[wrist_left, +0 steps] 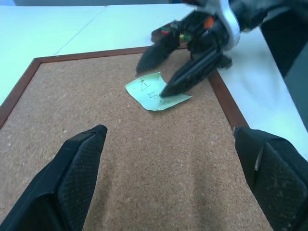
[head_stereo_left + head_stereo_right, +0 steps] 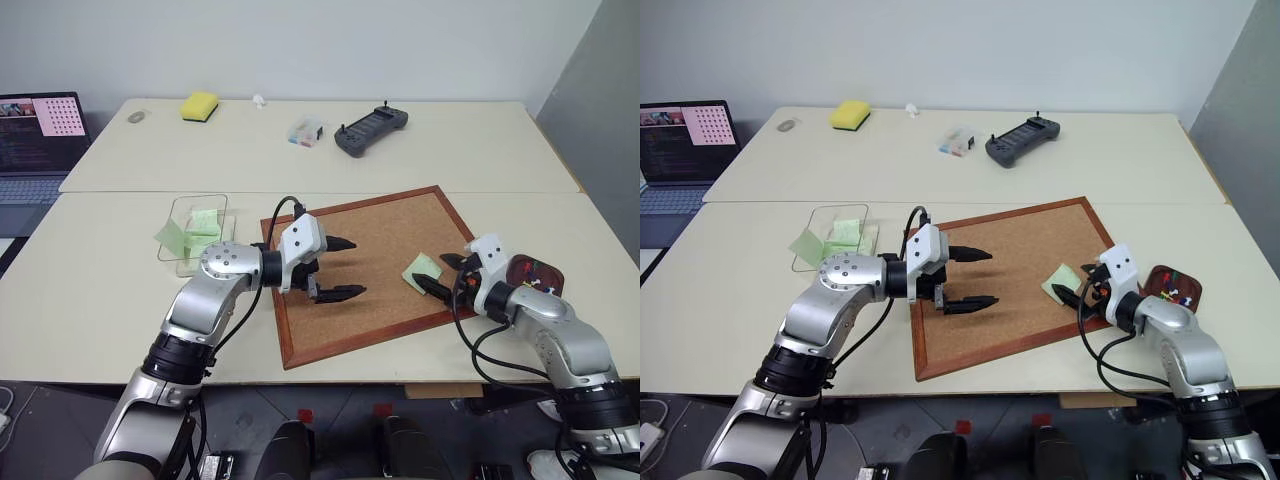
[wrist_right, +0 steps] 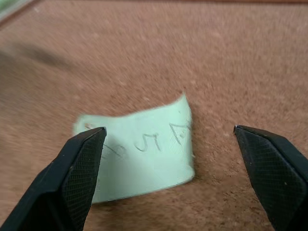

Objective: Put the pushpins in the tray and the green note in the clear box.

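Note:
The green note (image 2: 421,270) lies on the corkboard near its right edge, one side curled up, with writing on it (image 3: 144,159). My right gripper (image 2: 441,273) is open and straddles the note's right side, and one fingertip (image 1: 166,90) touches it. My left gripper (image 2: 343,268) hovers open over the middle of the board with nothing in it, pointing right toward the note (image 1: 155,91). The reddish-brown tray (image 2: 1186,278) sits just right of the board behind my right wrist, and small coloured pushpins (image 2: 1177,293) lie in it. The clear box (image 2: 186,215) stands left of the board with pale green paper inside.
The wood-framed corkboard (image 2: 370,230) lies angled near the table's front edge. Along the back are a yellow sponge (image 2: 199,105), a small clear case (image 2: 305,131) and a black controller (image 2: 370,128). A laptop (image 2: 40,140) stands at the far left.

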`<state>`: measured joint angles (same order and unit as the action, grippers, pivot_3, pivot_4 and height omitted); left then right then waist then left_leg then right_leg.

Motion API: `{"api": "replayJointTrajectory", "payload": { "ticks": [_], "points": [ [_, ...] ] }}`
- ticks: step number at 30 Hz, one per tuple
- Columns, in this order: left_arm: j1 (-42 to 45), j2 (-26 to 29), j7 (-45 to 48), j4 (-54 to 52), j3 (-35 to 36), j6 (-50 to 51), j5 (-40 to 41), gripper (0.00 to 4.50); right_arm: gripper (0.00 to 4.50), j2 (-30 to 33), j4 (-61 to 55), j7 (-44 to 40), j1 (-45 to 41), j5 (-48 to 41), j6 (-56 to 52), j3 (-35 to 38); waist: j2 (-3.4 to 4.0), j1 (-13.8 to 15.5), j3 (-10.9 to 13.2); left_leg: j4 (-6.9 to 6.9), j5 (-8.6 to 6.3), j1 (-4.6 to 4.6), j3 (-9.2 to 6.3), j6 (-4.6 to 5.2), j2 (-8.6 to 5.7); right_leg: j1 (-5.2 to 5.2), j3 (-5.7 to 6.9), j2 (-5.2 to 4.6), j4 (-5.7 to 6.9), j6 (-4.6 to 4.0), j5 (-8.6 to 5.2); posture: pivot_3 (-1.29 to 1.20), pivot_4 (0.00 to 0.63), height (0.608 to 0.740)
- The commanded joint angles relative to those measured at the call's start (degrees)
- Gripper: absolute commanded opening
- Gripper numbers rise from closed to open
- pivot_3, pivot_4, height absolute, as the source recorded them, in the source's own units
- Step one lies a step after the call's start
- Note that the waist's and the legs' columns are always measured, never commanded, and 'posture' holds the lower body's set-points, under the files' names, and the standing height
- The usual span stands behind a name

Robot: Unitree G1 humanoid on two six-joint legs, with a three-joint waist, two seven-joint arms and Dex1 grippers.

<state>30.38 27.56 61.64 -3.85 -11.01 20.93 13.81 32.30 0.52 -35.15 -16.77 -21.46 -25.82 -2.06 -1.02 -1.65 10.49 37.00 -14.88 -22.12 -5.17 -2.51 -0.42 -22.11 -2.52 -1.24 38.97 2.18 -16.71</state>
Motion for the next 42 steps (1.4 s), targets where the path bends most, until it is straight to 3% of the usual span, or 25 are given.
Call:
{"api": "replayJointTrajectory", "payload": {
  "ticks": [1,9,19,25,28,32,38,42],
  "points": [
    [-2.1,1.5,-1.8,-5.0,1.0,1.5,0.5,4.5,4.01,0.3,2.4,-2.7,-0.8,2.9,3.9,-0.8,0.0,-0.1,0.0,0.0,0.0,0.01,0.0,0.0,0.0,0.0,0.0,0.0,0.0,0.0,0.0,0.0,0.15,0.74],
    [-2.9,1.8,-3.7,-6.8,0.8,3.0,1.1,4.5,2.05,-1.0,2.6,-4.4,-1.2,4.3,5.9,-0.5,0.0,-0.2,0.0,0.0,0.0,0.08,0.02,0.0,0.07,0.02,-0.01,0.06,0.03,0.0,0.0,0.0,0.15,0.74],
    [-0.8,1.1,-3.7,-4.5,0.8,3.2,2.0,4.5,0.06,-1.4,0.9,-6.8,-0.2,4.2,7.5,0.5,0.0,-0.2,0.0,0.0,0.0,0.08,0.02,0.0,0.06,0.02,0.0,0.06,0.04,0.0,0.0,0.0,0.15,0.74],
    [1.3,0.7,-4.4,-2.1,2.3,5.8,3.9,4.5,0.06,-1.5,-1.3,-5.3,-1.6,1.3,4.6,4.2,0.0,-0.2,0.0,0.0,0.0,0.08,0.02,0.0,0.05,0.02,0.0,0.06,0.04,0.0,0.0,0.0,0.15,0.74],
    [4.9,-1.1,-6.9,-1.5,7.4,16.8,11.5,4.5,0.06,-0.7,-6.6,-8.8,-2.8,-3.4,3.6,6.3,0.01,-0.2,0.0,-0.01,0.0,0.08,0.02,0.0,0.06,0.02,0.0,0.06,0.04,0.0,0.0,0.0,0.15,0.74],
    [9.5,-0.4,-6.5,-1.3,12.8,29.0,21.1,4.5,0.06,0.7,-11.2,-10.7,-5.0,-3.2,4.1,5.1,-0.02,-0.4,0.1,0.06,0.0,-0.08,-0.14,0.0,0.07,-0.07,0.11,0.09,0.08,0.0,0.0,0.0,0.15,0.74],
    [11.0,3.7,-0.4,-0.2,10.3,31.4,23.3,4.5,0.06,-1.6,-12.3,-11.3,-8.8,-2.2,5.7,1.8,-0.02,-0.6,0.1,0.0,0.01,-0.03,-0.16,-0.02,0.06,-0.06,0.13,0.08,0.06,0.0,0.0,0.0,0.15,0.74],
    [11.8,3.3,0.4,0.5,8.6,31.8,23.4,4.5,0.06,-2.2,-12.6,-12.7,-10.5,-0.1,8.8,-0.9,-0.02,-0.5,0.1,0.02,0.02,-0.03,-0.14,-0.03,0.04,-0.07,0.1,0.06,0.07,-0.01,0.0,0.0,0.15,0.74]
  ]
}}
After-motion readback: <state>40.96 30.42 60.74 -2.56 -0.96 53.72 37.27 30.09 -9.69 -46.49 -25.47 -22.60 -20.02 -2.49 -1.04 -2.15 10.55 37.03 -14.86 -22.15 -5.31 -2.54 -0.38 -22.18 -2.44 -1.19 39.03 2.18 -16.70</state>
